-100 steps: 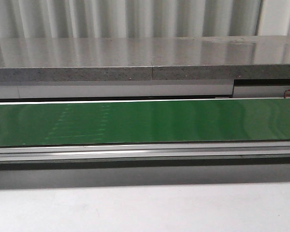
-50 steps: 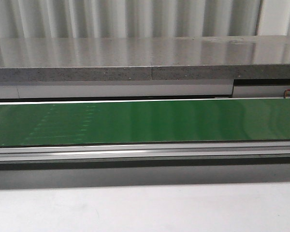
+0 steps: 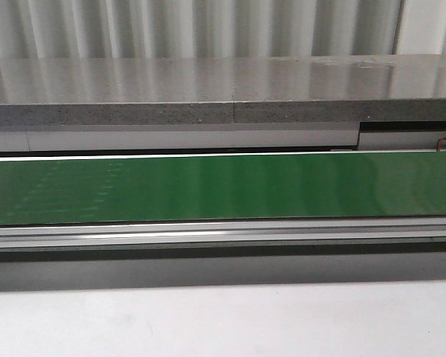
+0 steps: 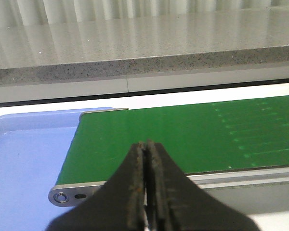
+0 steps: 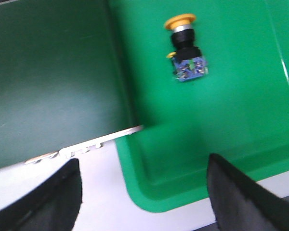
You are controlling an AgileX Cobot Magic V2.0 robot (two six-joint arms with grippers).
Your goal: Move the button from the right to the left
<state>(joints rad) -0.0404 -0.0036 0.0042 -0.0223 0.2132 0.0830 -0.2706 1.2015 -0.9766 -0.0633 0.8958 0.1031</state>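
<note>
The button [image 5: 185,47] lies on its side in a green tray [image 5: 216,154] in the right wrist view, its yellow cap away from the fingers and its blue block nearer. My right gripper [image 5: 143,192] is open and empty, above the tray's near corner, well short of the button. My left gripper [image 4: 145,149] is shut and empty, over the near edge of the green belt [image 4: 183,139] by its end. Neither gripper nor the button shows in the front view.
The green conveyor belt [image 3: 223,186] runs across the front view, with a grey stone ledge [image 3: 223,93] behind and a metal rail [image 3: 223,234] in front. A blue tray [image 4: 24,159] sits past the belt's end in the left wrist view. The belt end [image 5: 53,82] borders the green tray.
The faint dotted marks on the belt have drifted left in the front view. Nothing else there has moved.
</note>
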